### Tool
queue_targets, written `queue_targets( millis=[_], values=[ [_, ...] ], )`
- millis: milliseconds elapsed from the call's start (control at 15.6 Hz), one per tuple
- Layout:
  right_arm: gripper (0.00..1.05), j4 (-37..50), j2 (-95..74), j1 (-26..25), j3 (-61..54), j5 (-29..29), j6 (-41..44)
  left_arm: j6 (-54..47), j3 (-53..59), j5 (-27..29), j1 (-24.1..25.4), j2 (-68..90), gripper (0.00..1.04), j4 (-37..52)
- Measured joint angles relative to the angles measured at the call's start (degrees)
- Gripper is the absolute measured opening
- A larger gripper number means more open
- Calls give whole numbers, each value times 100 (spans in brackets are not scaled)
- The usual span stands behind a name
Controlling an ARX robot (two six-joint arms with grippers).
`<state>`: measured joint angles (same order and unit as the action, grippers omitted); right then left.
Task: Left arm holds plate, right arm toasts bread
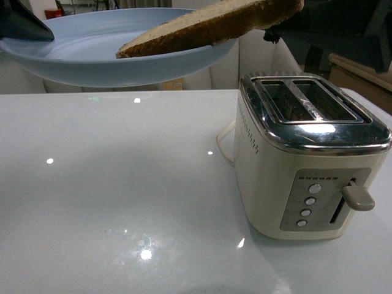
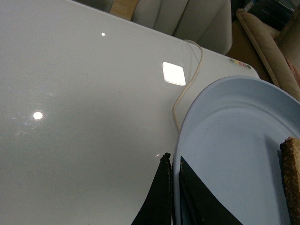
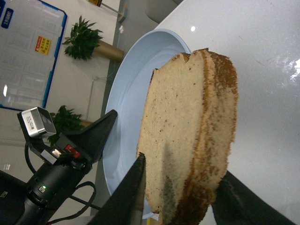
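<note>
The left end effector (image 2: 173, 162) is pressed together on the rim of the pale-blue plate (image 2: 225, 140), one finger under the rim and one over it. It holds the plate in the air above the far left part of the white bench (image 1: 122, 184). In the front view the plate (image 1: 92, 64) hangs level, clear of the bench top.

The right end effector (image 3: 183, 171) is closing on the flat faces of the bread (image 3: 187, 117), a finger on each side, with the darker crust along one edge. From the front, the bread (image 1: 208, 27) slants up to the right, its lower tip over the plate's inside and its higher end reaching toward the space above the toaster (image 1: 275, 165). Whether that lower tip touches the plate cannot be told.

The cream and chrome toaster stands near the bench's right edge, with both slots (image 1: 306, 101) facing up and its lever (image 1: 358, 197) on the front panel. Its pale cord (image 1: 223, 144) loops on the bench just beside its left side.
</note>
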<state>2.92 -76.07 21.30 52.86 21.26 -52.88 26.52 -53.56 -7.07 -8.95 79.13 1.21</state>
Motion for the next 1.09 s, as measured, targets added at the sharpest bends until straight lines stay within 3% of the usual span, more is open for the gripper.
queue_targets(
  millis=[257, 449, 1091],
  values=[
    [3, 20, 7, -37, 0, -42, 44, 0, 0, 0, 0, 0, 3, 0],
    [3, 15, 48, -37, 0, -90, 79, 0, 0, 0, 0, 0, 3, 0],
    [3, -13, 691, -42, -164, -1047, 758, 0, 0, -2, 0, 0, 3, 2]
  ],
)
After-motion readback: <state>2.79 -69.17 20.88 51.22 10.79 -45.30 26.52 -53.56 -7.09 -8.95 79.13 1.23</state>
